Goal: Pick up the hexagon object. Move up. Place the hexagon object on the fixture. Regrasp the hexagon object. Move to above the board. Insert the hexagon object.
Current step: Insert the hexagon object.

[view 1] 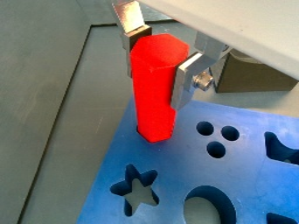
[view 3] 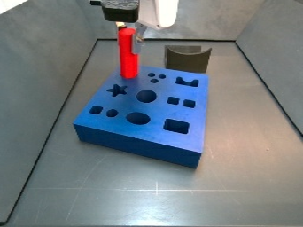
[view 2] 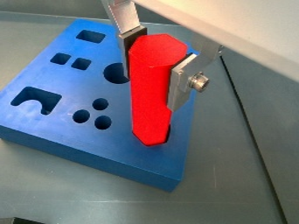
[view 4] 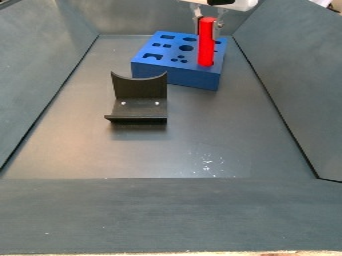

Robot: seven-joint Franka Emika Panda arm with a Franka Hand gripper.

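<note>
Two silver fingers [view 1: 128, 24] of the gripper [view 1: 162, 48] clamp the upper part of the hexagon object [view 1: 153, 92], one plate on each side, pads flat on the red faces. Gripper points straight down, arm coming in from above; only the lower wrist housing shows in a side view [view 3: 133, 11].

Hexagon object hangs upright directly under the gripper [view 2: 156, 51], lower end at the board [view 1: 193, 179] surface near one corner. In a wrist view its base [view 1: 153, 133] looks seated in a cut-out, with a dark rim around it; how deep it sits, cannot tell.

Both wrist views show finger contact and the screw on the finger mount [view 2: 200, 83]. Side views also show the fingers, and give layout: board [view 3: 148, 111] below the gripper, fixture [view 3: 186, 58] beyond the board's far edge in a side view, fixture [view 4: 136, 98] well apart from the board [view 4: 181, 60] on the near side in a side view. Star cut-out [view 3: 116, 90] sits just beside the peg [view 3: 127, 51].

No readable writing or labels anywhere.
</note>
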